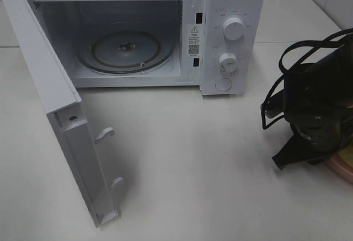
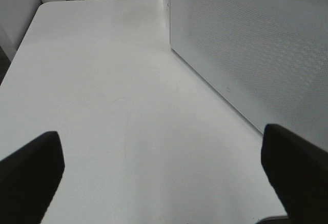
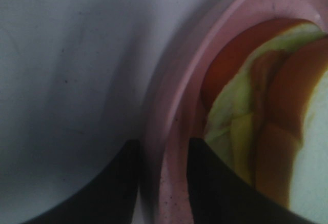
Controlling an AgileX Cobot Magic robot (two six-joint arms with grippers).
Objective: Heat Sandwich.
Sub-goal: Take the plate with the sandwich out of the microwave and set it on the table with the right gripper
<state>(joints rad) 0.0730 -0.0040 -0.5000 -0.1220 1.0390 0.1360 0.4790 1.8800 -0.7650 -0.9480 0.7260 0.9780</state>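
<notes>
The sandwich (image 3: 256, 126), pale bread with brown crust and yellow-green filling, lies on the round pink plate (image 3: 169, 80). My right gripper (image 3: 164, 142) is shut on the plate's rim, one finger outside it and one inside, next to the sandwich. In the exterior high view the right arm (image 1: 317, 108) hides the gripper and the sandwich; only the plate's edge (image 1: 343, 172) shows at the far right. My left gripper (image 2: 161, 134) is open and empty over the table, beside the microwave's perforated side wall (image 2: 256, 44). The left arm is out of the exterior high view.
The white microwave (image 1: 231, 37) stands at the back with its door (image 1: 60, 114) swung open to the left. Its glass turntable (image 1: 126, 51) is bare. Black cables (image 1: 287, 59) loop from the right arm. The white table (image 1: 193, 169) spreads in front.
</notes>
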